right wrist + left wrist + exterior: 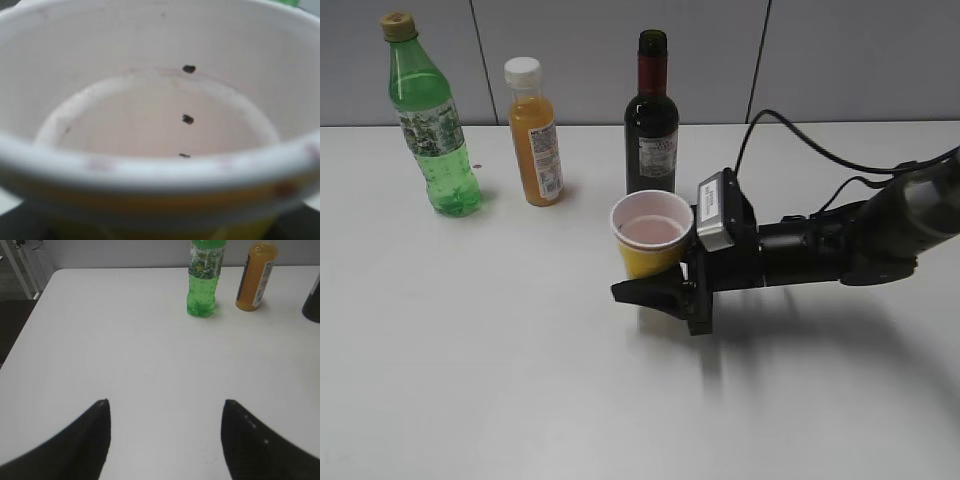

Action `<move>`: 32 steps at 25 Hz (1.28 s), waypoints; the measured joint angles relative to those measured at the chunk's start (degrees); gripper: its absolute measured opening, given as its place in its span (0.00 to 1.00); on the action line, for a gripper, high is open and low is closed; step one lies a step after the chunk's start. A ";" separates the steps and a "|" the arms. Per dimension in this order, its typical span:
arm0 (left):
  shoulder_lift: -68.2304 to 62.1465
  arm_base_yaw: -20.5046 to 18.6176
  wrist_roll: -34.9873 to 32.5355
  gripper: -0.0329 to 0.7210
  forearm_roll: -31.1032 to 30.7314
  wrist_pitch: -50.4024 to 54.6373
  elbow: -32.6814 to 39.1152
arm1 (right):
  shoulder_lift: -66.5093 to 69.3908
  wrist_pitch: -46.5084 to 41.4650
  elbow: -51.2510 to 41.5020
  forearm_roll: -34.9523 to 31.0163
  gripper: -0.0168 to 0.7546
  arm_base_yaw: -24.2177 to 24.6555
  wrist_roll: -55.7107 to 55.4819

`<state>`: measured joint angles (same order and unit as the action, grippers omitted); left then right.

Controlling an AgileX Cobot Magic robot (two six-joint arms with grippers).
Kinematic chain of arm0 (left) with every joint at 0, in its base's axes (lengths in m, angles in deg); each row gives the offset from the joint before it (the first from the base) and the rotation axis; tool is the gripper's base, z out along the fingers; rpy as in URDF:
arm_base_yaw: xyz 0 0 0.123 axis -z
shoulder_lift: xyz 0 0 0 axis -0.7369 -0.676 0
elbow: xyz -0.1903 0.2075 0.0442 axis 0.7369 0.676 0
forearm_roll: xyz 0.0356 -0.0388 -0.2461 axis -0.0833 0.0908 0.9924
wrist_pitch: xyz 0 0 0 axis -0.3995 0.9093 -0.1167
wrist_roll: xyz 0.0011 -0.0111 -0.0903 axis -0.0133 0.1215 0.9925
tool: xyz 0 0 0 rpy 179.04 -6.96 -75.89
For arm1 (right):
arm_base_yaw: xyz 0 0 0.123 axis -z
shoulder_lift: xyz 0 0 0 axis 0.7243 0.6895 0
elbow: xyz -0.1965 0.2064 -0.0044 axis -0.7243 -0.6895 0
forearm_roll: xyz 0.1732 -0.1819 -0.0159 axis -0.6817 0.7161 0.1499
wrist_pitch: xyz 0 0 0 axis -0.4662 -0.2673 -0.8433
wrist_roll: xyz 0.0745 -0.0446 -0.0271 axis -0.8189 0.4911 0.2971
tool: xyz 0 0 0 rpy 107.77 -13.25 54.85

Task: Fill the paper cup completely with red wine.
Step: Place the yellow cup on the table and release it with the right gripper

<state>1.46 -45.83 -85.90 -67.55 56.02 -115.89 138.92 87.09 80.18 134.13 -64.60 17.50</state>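
The desk (pixel 470 350) is a broad, flat, matte white top. My right arm (pixel 860 240) reaches in low from the right, dark and tubular, cables looping behind it.

My right pincer (pixel 655 283) is closed around the cup (pixel 651 235), its black fingers pressed to the lower yellow wall; the near finger juts out left past the cup's base. The cup stands upright, mouth up, axis vertical, near the desk's middle, just in front of the wine bottle (pixel 652 120). I cannot tell whether its base touches the desk.

That bottle is dark glass, upright, uncapped, with maroon neck foil and a small pale label. The wine in it shows only as blackness through the glass.

The green bottle (pixel 432 120) is ribbed clear plastic, far left at the back; the juice bottle (pixel 534 135) beside it is orange with a white cap.

Up close, the cup's rim is rolled white paper, the inside smooth with a faint pink tinge on the bottom (pixel 160 120) and a few dark specks (pixel 187 119).

My left pincer (pixel 165 435) hangs open, its black fingers well apart over bare desk, holding nothing.
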 joint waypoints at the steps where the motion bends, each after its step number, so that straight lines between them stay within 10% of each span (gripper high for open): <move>1: 0.00 0.00 0.00 0.73 0.00 0.00 0.00 | 0.64 0.00 0.94 0.18 0.59 -1.34 -0.05; 32: 0.00 0.00 0.00 0.73 0.00 0.00 0.00 | 8.81 -0.24 6.94 -1.54 0.59 -5.10 1.05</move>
<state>1.46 -45.83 -85.90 -67.55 56.02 -115.89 147.73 86.85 87.12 132.59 -69.70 18.55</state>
